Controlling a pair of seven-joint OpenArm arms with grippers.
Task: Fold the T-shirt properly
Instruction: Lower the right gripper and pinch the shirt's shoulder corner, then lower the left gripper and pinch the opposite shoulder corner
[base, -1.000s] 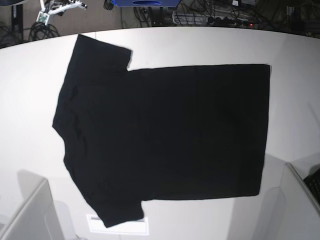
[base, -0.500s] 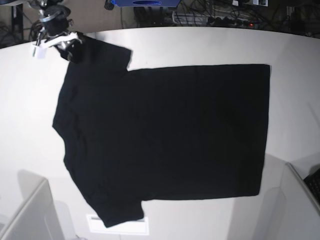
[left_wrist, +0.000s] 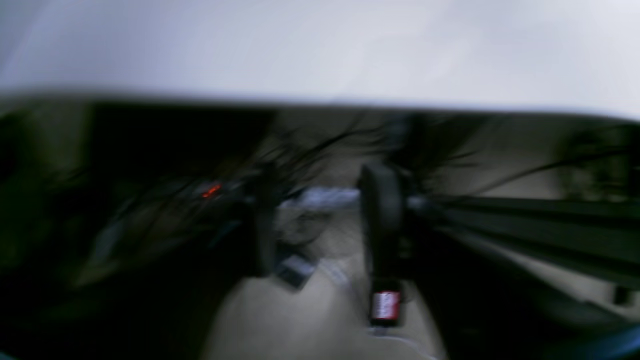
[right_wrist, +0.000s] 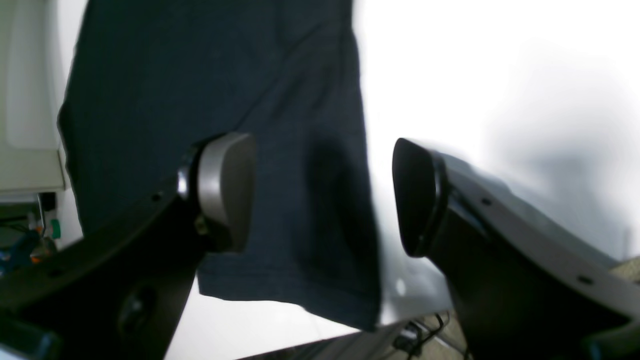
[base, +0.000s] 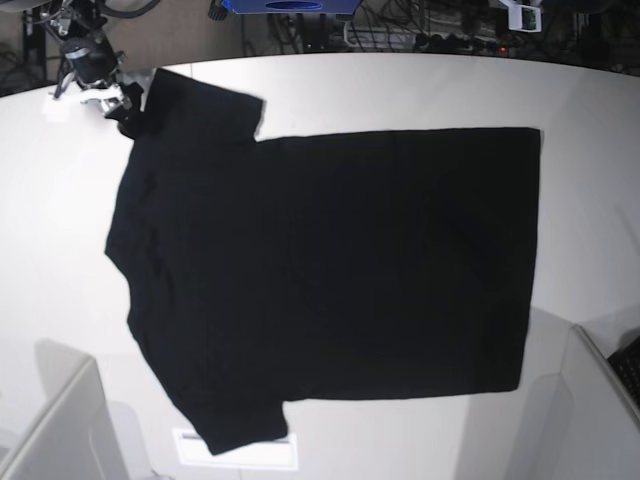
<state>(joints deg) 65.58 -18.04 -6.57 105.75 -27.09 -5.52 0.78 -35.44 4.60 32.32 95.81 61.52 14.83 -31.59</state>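
A black T-shirt (base: 330, 270) lies flat, plain side up, on a white table (base: 400, 90). The right gripper (right_wrist: 320, 195), jaws spread wide and holding nothing, hovers over its far sleeve edge. Tangled cables (base: 420, 30) lie beyond the table; the left gripper's (left_wrist: 320, 225) view is blurred, so I cannot tell its jaws.

The T-shirt (base: 330, 270) lies flat on the table (base: 590, 180), filling its middle: sleeves toward nine o'clock in the base view, hem toward three. The right gripper (base: 105, 95) sits at eleven o'clock, at the far sleeve's edge. In its wrist view one finger (right_wrist: 225, 190) is over the cloth, the other beside the sleeve's edge. Cables, probably, lie behind the table at twelve.
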